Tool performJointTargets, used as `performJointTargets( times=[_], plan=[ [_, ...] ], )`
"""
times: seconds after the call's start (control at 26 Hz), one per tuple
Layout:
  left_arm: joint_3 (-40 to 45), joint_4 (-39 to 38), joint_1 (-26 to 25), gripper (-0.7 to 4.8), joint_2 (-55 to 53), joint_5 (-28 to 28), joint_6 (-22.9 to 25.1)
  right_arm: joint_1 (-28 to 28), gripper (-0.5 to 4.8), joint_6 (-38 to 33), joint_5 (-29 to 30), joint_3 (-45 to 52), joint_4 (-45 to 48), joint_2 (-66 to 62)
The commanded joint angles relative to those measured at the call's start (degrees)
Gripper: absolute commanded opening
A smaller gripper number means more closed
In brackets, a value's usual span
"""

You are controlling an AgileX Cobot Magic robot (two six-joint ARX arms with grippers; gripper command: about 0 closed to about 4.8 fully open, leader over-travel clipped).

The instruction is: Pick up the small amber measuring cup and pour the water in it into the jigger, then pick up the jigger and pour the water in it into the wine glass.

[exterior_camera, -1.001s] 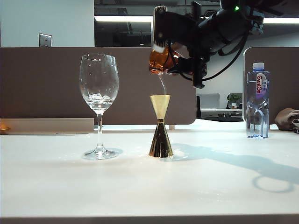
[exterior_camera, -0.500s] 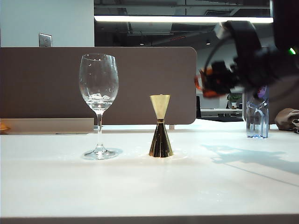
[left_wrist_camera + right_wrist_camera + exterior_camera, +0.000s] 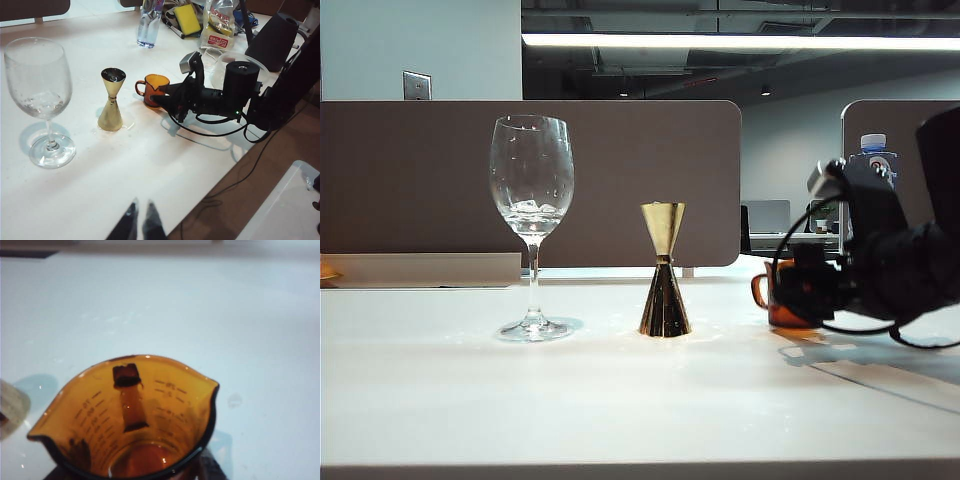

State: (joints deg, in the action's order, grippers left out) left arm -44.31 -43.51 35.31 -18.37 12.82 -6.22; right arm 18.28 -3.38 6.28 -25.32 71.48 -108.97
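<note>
Presently, the small translucent amber glass measuring cup (image 3: 786, 300) stands upright at the right of the exterior frame, at or just above the white table (image 3: 570, 400); contact with the surface cannot be confirmed. The right tool (image 3: 810, 292) is clamped on its body, with the black arm extending off the right edge. The cup's loop handle faces left, toward the shiny gold hourglass-shaped metal jigger (image 3: 664, 270), which stands upright near the centre, well apart from the cup. The tall clear stemmed wine glass (image 3: 532, 225) stands left of the jigger, upright on its round foot. In the right wrist view the amber cup (image 3: 132, 420) fills the lower frame, printed graduations visible inside, its bottom looking largely empty. In the left wrist view the left tool (image 3: 140, 220) shows at the bottom edge, its two fingers drawn close together with only a narrow gap, holding nothing, well clear of the wine glass (image 3: 40, 95), jigger (image 3: 112, 100) and cup (image 3: 154, 90). A clear plastic water bottle (image 3: 871, 190) stands at the far right, behind the arm.
</note>
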Motion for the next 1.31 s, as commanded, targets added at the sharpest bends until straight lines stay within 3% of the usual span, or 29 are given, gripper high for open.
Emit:
performJointTargets(
  times=[0.04,0.12,0.15,0.23,0.35,0.38,0.62,0.85,1.31],
  plan=[
    [-0.33,0.74,0.04,0.26,-0.02,-0.07,0.17,0.04,-0.01,-0.13,0.28,-0.2,3.65,-1.77],
    [-0.33,0.74,0.04,0.26,-0.02,-0.02,0.17,0.04,0.07,-0.13,0.28,-0.2,4.24,-3.1],
    [-0.33,0.74,0.04,0.26,-0.02,-0.02,0.17,0.04,0.35,-0.13,0.28,-0.2,4.22,-3.45],
    [-0.33,0.74,0.04,0.26,-0.02,-0.02,0.17,0.04,1.36,-0.13,0.26,-0.2,4.11,-3.78],
    [-0.33,0.74,0.04,0.26,-0.02,-0.02,0.2,0.04,2.2,-0.13,0.22,-0.04,4.26,-2.51],
    [-0.33,0.74,0.04,0.26,-0.02,-0.02,0.17,0.07,3.02,-0.13,-0.02,0.13,4.2,-1.27],
    [-0.33,0.74,0.04,0.26,-0.02,-0.02,0.17,0.09,4.65,-0.11,0.09,1.95,1.95,7.5],
    [-0.33,0.74,0.04,0.26,-0.04,-0.04,0.2,3.1,4.73,-0.09,1.51,2.93,-0.94,14.36],
    [-0.33,0.74,0.04,0.26,-0.02,-0.04,0.2,11.76,4.71,-0.13,2.56,-6.34,-7.15,8.5]
  ],
)
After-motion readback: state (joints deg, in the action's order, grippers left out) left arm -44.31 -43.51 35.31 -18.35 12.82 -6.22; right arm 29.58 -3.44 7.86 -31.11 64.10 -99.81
